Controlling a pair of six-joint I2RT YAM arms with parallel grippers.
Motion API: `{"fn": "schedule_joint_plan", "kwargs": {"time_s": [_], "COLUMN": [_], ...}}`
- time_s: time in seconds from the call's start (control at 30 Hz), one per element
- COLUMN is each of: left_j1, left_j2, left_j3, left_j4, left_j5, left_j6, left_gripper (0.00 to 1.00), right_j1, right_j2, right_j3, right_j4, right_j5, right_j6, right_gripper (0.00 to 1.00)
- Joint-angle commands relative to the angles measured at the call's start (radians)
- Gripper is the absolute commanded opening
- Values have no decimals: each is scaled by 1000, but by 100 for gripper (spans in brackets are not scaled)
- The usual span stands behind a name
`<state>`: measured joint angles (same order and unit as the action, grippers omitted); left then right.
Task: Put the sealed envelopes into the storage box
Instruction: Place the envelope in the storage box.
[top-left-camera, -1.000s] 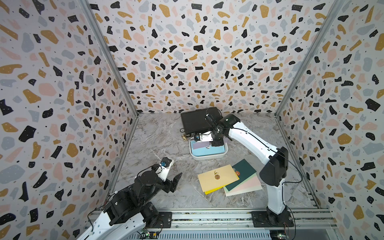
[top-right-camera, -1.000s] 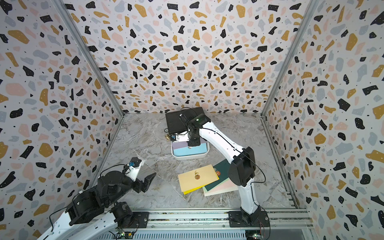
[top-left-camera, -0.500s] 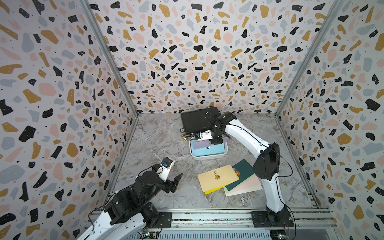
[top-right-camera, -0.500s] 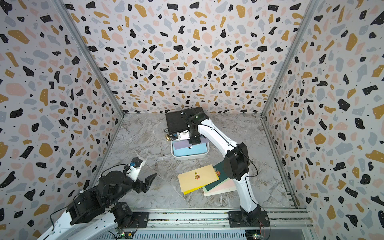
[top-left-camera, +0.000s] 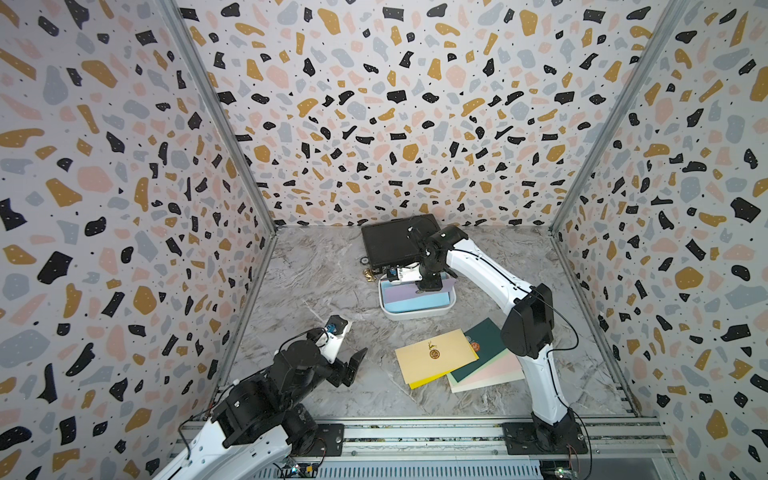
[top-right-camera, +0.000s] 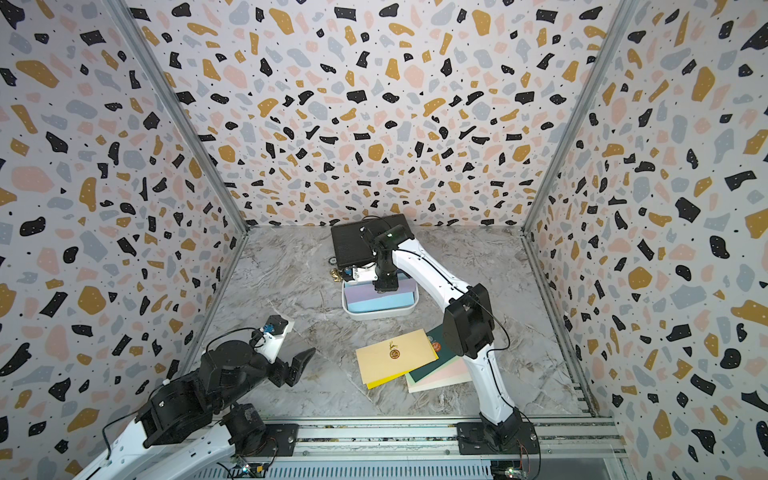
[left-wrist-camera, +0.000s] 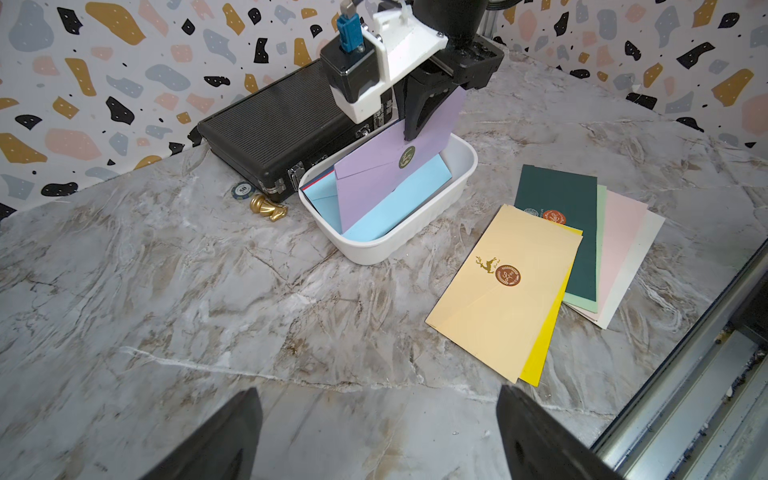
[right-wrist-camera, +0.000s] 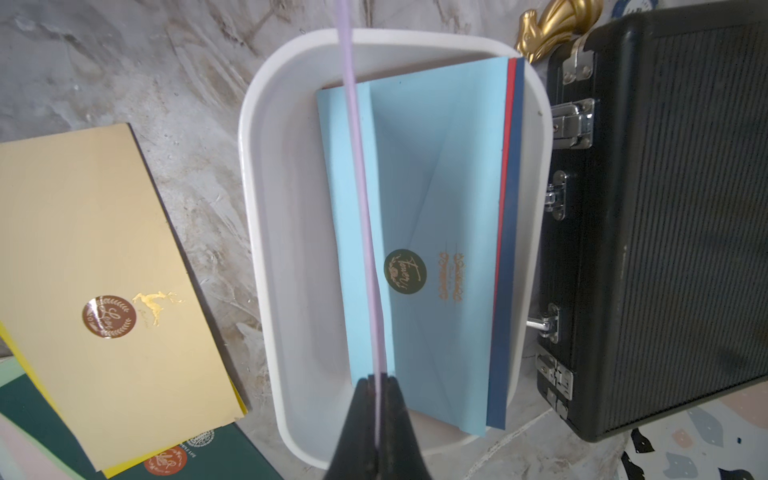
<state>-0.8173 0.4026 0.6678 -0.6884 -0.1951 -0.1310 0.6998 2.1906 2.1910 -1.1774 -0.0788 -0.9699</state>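
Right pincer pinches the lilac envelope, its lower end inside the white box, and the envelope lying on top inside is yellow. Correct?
No. The right pincer does pinch the lilac envelope, lower end inside the storage box, but lying on top inside is the light blue envelope, not a yellow one: see the right wrist view.

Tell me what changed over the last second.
The right elbow swung in toward the box. The right gripper stayed over the box, still shut on the lilac envelope dipping into it. Nothing was let go. The left gripper, open, and the pile stayed put.
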Motion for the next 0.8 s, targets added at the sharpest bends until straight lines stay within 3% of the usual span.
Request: {"fn": "schedule_joint_plan", "kwargs": {"time_s": [0.0,0.4,0.57,0.77], "left_j1": [4,4,5,4], "left_j2": [4,4,4,4], "left_j3": [-10,-11,-11,-12], "left_j4": [29,28,29,30], "left_j5": [7,9,12,13], "left_j6": [9,10,9,9], "left_gripper": [92,92,93,93], "right_j1": [5,6,6,6], "right_j2": [-2,31,46,53], "right_j3": [33,39,46,46], "right_j4": [-37,-45,-34,10], "right_j5": [-21,-30,-12,31], "right_j6": [17,14,14,9], "right_gripper": [0,0,15,25]}}
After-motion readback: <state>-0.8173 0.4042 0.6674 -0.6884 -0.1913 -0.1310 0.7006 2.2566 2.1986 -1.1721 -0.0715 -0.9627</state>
